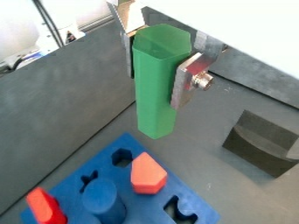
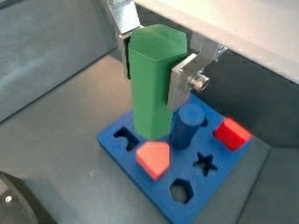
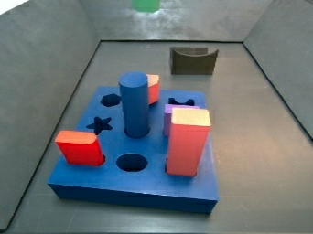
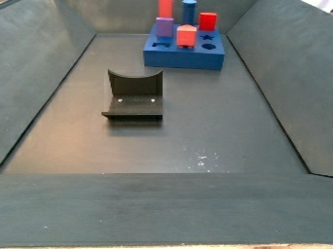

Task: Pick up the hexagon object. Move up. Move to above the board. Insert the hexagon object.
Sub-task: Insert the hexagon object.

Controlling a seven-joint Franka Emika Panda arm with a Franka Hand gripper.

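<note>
The gripper point(image 1: 162, 72) clamps the hexagon object point(image 1: 158, 83) above the board point(image 2: 187, 192), which sits on a dark grey walled floor point(image 4: 196, 136).

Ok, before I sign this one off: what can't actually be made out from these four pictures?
- Gripper: outside both side views. It holds the hexagon object; only that post's lower tip shows, cut by the top edge.
- Target hole: in a wrist view the post hides part of the board.
- Board's far side: small, and its pegs are cut by the edge.
</note>
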